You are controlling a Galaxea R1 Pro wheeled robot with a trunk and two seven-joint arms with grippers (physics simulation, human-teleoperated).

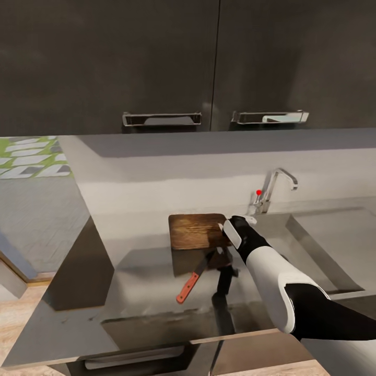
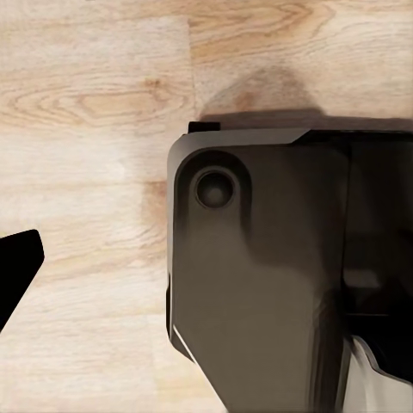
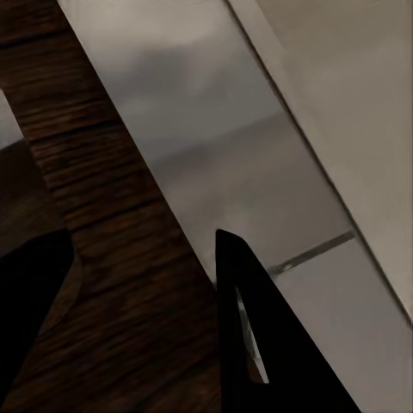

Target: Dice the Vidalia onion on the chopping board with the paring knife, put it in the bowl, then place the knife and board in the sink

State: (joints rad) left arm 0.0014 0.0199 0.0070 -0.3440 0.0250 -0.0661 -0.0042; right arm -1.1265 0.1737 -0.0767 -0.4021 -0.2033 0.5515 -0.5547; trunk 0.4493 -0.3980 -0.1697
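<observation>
Head view. The board point(image 1: 197, 230) is held up off the countertop point(image 1: 130, 292) at frame centre, just left of the sink point(image 1: 324, 245), whose tap point(image 1: 277, 185) and red knob point(image 1: 259, 192) stand at upper right of centre. The knife point(image 1: 196, 278), orange handle toward lower left and dark blade pointing up toward the board, lies on the countertop just below the board's lower edge. The right arm reaches in from the lower right; the right gripper point(image 1: 225, 233) sits at the board's right edge, gripping it. Neither onion nor bowl can be made out here.

Left wrist view. This camera looks down at a pale wooden floor point(image 2: 86, 129) and a dark part of the robot's body point(image 2: 258, 275); one dark fingertip point(image 2: 17, 267) shows at the left edge. The left arm seems parked. Its finger spread cannot be told.

Right wrist view. Two dark fingers point(image 3: 258, 344) frame the lower part of the frame, spread apart by the board held between them. The board's dark grain fills the left, grey countertop the centre, the paler sink at upper right. The board's right edge runs between the fingers, held in an edge grip.
</observation>
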